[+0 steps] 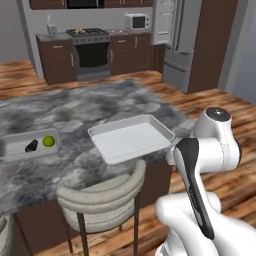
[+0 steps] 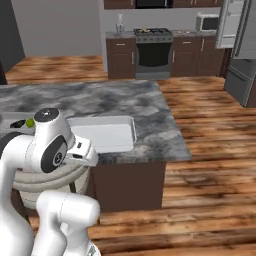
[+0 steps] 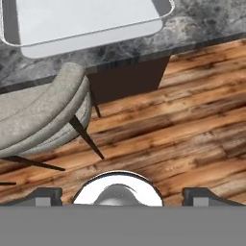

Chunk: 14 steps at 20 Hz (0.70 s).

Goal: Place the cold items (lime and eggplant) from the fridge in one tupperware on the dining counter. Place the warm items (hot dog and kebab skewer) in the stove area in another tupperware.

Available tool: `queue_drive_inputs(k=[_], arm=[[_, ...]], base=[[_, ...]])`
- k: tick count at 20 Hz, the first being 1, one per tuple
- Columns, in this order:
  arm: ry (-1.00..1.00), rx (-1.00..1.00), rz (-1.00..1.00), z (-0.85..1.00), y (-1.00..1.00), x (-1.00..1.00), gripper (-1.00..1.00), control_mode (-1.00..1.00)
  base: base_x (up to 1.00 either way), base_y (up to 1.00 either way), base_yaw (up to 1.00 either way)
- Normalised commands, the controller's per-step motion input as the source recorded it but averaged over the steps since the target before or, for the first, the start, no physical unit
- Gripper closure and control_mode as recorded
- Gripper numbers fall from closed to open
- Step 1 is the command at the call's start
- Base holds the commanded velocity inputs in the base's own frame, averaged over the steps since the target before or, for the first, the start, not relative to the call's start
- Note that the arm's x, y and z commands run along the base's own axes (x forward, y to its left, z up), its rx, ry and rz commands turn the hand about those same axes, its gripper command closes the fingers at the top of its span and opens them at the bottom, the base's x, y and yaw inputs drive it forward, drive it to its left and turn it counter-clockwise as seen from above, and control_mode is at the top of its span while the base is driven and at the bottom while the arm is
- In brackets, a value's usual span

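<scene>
Grey marble table [image 1: 75, 107] is carrying two white tubs. At the left, the small tub [image 1: 10, 145] is holding the dark eggplant [image 1: 31, 145] and, just beside it, the green lime [image 1: 48, 141]. To the right, the larger tub [image 1: 131, 137] is sitting near the table edge above a stool [image 1: 102, 192]. Further right, the pincer [image 3: 123, 194] is hanging over the wood floor [image 3: 182, 125] with its tips spread wide.
</scene>
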Motion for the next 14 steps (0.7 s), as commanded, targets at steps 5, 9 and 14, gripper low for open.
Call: queue_drive_inputs(k=[5, 9, 14], arm=[[0.0, 0.0, 0.0, 0.0, 0.0, 0.0, -1.0, 1.0], [0.0, 0.0, 0.0, 0.0, 0.0, 0.0, -1.0, 1.0], [0.0, 0.0, 0.0, 0.0, 0.0, 0.0, -1.0, 1.0]], base=[[0.11, -1.0, 0.14], [0.31, -1.0, 0.33], [0.34, -0.97, 0.49]])
